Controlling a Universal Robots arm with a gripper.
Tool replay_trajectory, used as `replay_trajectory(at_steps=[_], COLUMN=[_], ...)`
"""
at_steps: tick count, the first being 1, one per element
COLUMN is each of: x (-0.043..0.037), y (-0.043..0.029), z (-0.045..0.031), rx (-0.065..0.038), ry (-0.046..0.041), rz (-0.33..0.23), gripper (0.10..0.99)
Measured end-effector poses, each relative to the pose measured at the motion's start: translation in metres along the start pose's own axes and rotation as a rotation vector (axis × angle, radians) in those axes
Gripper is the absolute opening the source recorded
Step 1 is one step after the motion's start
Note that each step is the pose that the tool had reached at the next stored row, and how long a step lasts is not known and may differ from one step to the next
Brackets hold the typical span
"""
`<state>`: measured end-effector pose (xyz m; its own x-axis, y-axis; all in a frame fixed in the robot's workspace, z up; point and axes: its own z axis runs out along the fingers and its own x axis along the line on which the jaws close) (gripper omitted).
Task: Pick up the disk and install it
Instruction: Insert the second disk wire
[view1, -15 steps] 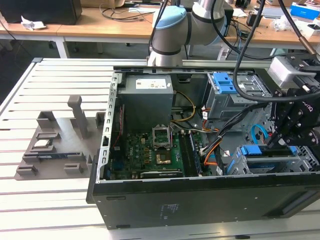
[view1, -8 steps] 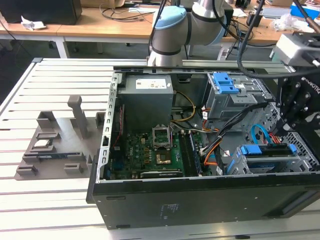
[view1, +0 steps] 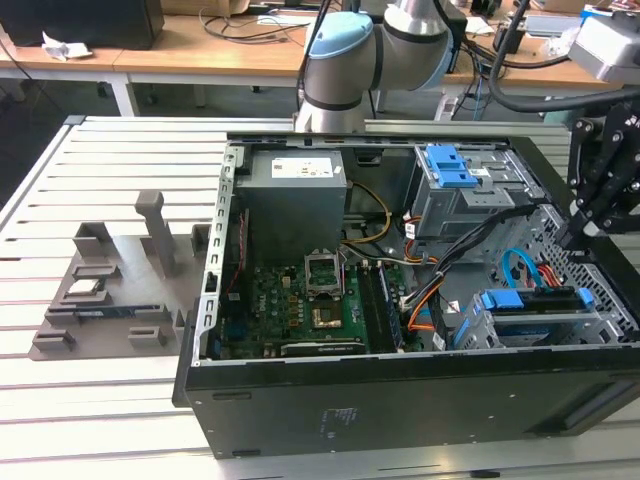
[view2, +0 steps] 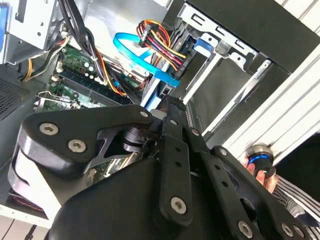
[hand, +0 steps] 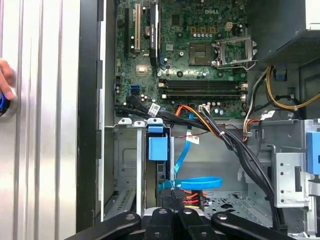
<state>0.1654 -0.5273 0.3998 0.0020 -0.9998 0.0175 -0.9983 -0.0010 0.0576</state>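
The disk sits in the grey drive cage at the front corner of the open computer case, on the exterior view's right. Its bright blue frame shows along the cage's open side. In the first wrist view the blue frame lies between the cage's metal rails. My gripper hangs just above that corner of the case, apart from the disk. Its black fingers lie together, shut, with nothing between them. In the second wrist view the gripper points towards the cage and the cable bundle.
The case holds a grey power-supply box, the motherboard, an upper bay with a blue latch and loose cables, among them a blue ribbon cable. A grey fixture lies on the slatted table. A person's hand rests beside a blue-ringed button.
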Motion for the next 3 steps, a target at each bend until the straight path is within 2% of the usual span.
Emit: replay_trajectory(at_steps=[3], x=[0.0], y=[0.0], z=[0.0], rx=[0.0], ry=[0.0], rz=[0.0], gripper=[0.102])
